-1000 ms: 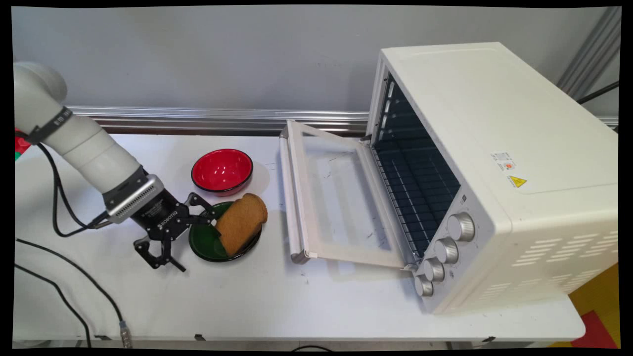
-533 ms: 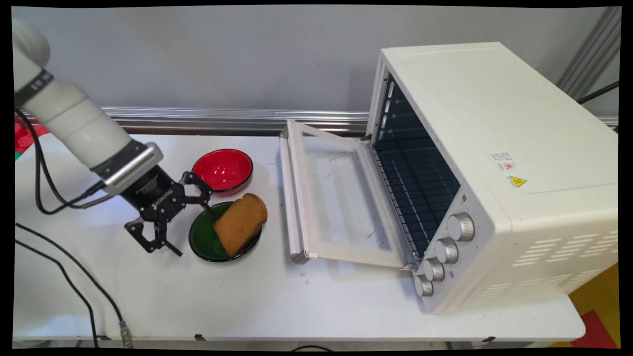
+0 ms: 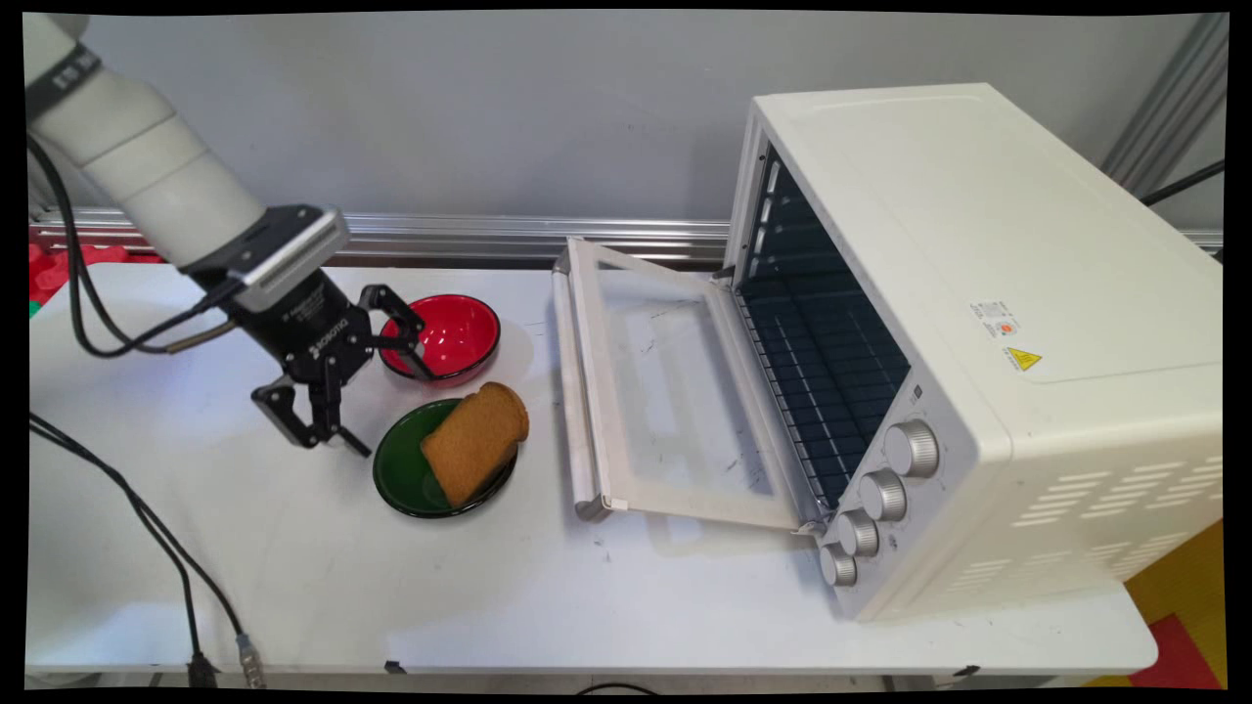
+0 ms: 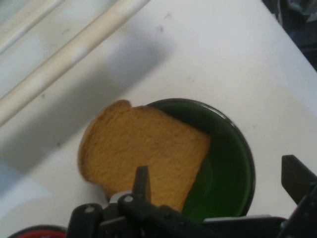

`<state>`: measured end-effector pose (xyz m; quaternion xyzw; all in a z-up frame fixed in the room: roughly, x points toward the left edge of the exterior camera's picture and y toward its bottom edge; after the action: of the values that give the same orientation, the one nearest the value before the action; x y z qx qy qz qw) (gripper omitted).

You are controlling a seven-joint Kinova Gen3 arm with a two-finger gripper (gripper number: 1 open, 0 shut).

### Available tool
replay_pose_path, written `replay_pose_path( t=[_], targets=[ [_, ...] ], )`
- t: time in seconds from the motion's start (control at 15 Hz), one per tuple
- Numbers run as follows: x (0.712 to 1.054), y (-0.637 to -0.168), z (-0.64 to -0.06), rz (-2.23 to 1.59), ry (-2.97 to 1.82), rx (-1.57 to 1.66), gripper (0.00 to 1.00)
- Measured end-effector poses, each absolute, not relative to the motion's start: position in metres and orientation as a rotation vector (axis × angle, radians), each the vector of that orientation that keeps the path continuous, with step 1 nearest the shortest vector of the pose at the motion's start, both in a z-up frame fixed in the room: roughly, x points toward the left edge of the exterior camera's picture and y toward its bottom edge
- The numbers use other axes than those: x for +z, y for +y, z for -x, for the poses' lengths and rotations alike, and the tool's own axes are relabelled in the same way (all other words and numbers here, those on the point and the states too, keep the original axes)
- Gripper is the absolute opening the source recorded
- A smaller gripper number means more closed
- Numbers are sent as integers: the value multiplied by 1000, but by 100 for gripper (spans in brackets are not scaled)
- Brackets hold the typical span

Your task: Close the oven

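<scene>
A brown slice of toast (image 3: 476,442) (image 4: 143,148) lies slanted in a green bowl (image 3: 403,475) (image 4: 230,158), its top crust resting over the bowl's right rim. My gripper (image 3: 394,414) (image 4: 220,183) hangs open just above the bowl's left side and holds nothing. In the hand view one fingertip (image 4: 143,179) shows in front of the toast's edge. The other fingertip (image 4: 296,174) stands past the bowl's rim. A red bowl (image 3: 445,334) sits right behind the gripper.
A white toaster oven (image 3: 968,323) stands on the right, its glass door (image 3: 665,386) folded down flat toward the bowls, and its rack bare. Black cables (image 3: 147,528) trail over the table's left front.
The gripper has risen and drawn back toward the wall, from beside the green bowl to above its left rim. It stays open. The toast has not moved and lies in the bowl.
</scene>
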<state>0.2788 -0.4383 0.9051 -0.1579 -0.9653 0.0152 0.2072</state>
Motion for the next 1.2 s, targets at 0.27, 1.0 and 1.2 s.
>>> replay_pose_path(
  t=[0.27,1.0,1.2],
  targets=[
    [917,-449,-272,339,-2727,38,100],
    [936,-512,-245,-290,-2709,-46,100],
    [932,-524,-242,-386,-2687,-55,100]
  ],
)
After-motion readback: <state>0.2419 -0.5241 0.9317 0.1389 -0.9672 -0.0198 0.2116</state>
